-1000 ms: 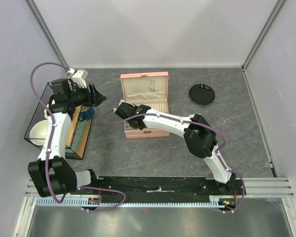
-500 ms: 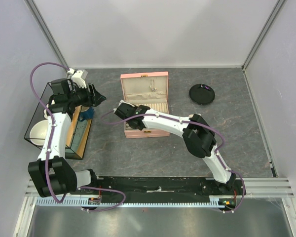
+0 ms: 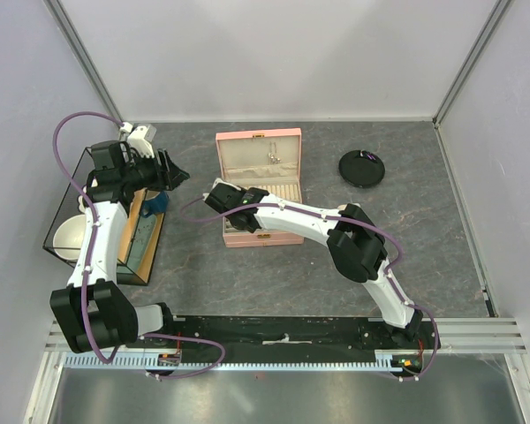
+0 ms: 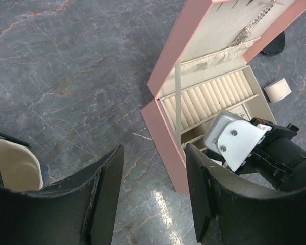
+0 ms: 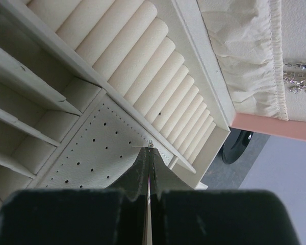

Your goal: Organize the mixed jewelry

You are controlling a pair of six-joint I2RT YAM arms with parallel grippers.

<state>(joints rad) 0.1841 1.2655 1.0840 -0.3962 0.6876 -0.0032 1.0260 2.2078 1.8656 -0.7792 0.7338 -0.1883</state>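
Note:
The pink jewelry box (image 3: 259, 237) stands open at the table's middle, also in the left wrist view (image 4: 169, 145). Silvery chains hang in its lid (image 3: 272, 157), (image 4: 249, 31), (image 5: 302, 80). My right gripper (image 5: 150, 149) is shut on a tiny silvery earring (image 5: 150, 144), with its tips just above the perforated cream panel (image 5: 86, 148) inside the box. In the top view the right gripper (image 3: 221, 200) is over the box's left part. My left gripper (image 4: 154, 196) is open and empty above the table left of the box, seen from above (image 3: 173, 173).
A round black disc (image 3: 362, 168) lies right of the box. A small beige pad (image 4: 278, 90) sits beside the box. A black wire tray (image 3: 60, 231) with a white bowl (image 3: 69, 237) stands at the left edge. Cream ring rolls (image 5: 143, 66) fill the box's back row.
The right arm's elbow has not moved. The left arm has not moved.

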